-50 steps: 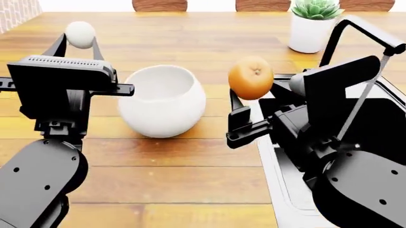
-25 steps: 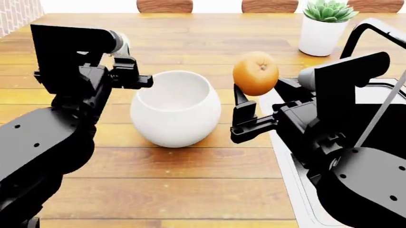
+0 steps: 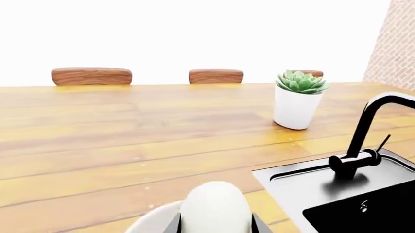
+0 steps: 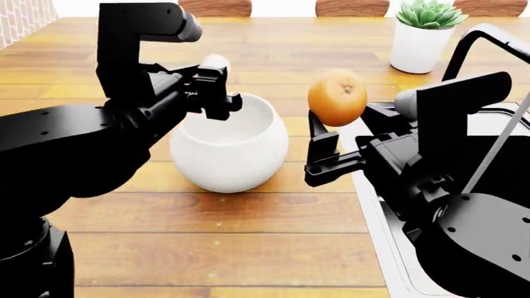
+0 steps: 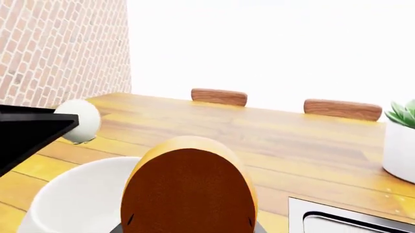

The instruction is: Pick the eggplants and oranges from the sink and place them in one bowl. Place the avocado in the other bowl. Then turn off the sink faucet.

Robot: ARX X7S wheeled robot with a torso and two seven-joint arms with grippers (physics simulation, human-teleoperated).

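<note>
Large plain white bowl (image 4: pixel 233 144) stood on wooden counter (image 4: pixel 215 242), left of sink (image 4: pixel 377 211). Left gripper (image 4: pixel 217 84) clamped pale egg-shaped object (image 4: pixel 215 61) directly over bowl mouth. Right gripper (image 4: pixel 319 133) clamped 1 orange (image 4: pixel 337 97), hovering just right of bowl rim.

The left gripper (image 4: pixel 213 81) is raised on a bent arm, its fingers clamped around a pale white egg-shaped item (image 4: pixel 215 61). The right gripper (image 4: pixel 324 139) points upward, closed on an orange (image 4: pixel 337 97).
</note>
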